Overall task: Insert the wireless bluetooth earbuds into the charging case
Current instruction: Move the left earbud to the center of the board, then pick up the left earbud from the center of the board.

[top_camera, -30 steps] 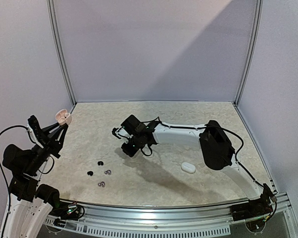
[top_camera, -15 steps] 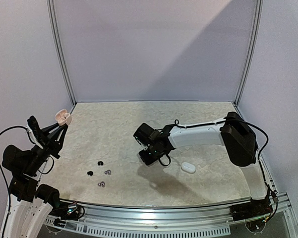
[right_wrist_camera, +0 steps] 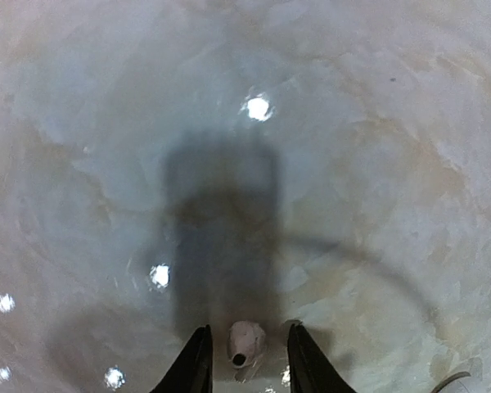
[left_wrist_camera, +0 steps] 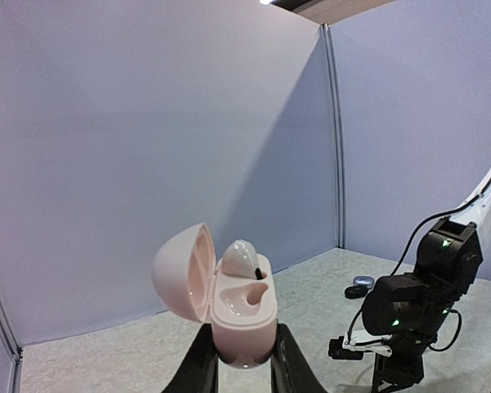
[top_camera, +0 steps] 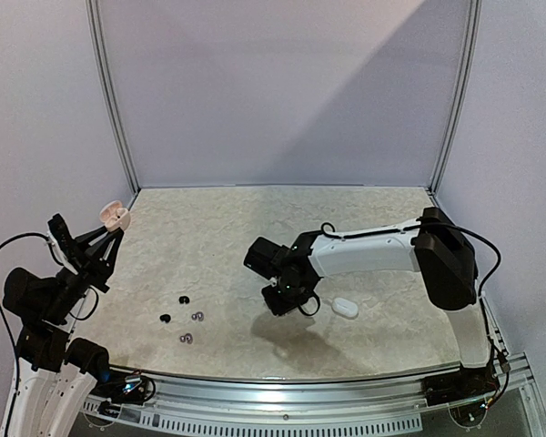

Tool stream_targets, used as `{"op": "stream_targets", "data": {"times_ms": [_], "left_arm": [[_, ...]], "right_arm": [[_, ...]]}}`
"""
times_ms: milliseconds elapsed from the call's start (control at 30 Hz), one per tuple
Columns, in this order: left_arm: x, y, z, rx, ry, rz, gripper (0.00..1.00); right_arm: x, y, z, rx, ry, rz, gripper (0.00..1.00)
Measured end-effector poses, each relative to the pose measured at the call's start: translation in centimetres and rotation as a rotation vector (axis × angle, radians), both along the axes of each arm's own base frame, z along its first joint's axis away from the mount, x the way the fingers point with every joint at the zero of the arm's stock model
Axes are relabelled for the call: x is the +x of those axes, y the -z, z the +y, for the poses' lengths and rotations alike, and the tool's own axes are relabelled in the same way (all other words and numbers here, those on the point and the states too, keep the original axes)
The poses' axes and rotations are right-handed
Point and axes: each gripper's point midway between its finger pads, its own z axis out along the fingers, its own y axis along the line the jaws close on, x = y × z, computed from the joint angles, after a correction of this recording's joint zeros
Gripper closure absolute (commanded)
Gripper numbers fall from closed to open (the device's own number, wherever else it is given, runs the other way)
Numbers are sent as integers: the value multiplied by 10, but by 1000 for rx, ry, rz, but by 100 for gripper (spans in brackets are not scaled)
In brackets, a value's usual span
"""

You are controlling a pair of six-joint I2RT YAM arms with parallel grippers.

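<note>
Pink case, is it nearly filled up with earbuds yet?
Half done for this case. One white bud already sits in the open pink case, which the left gripper holds up. In hand: the right gripper stands open around a pale bud lying on the table, not yet gripped. Left: lift it and seat it in the empty slot. Four darker buds and a white case wait too.

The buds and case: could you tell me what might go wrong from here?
The bud lies loose between the right gripper's parted jaws; an off-centre close could flick it away. The left gripper pinches the open case only at its base, so pushing a bud in might tilt it.
</note>
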Motion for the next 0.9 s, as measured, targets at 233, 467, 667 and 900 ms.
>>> {"op": "stream_targets", "data": {"times_ms": [233, 467, 667, 900], "left_arm": [[-1, -1, 0, 0, 3, -6, 100], [-3, -2, 0, -1, 3, -11, 100], [-3, -2, 0, 0, 6, -13, 100], [-3, -2, 0, 0, 6, -13, 100]], "right_arm": [[-7, -10, 6, -30, -34, 77, 49], [4, -32, 7, -9, -26, 97, 53], [7, -28, 7, -35, -73, 126, 57], [4, 1, -1, -130, -119, 174, 68]]}}
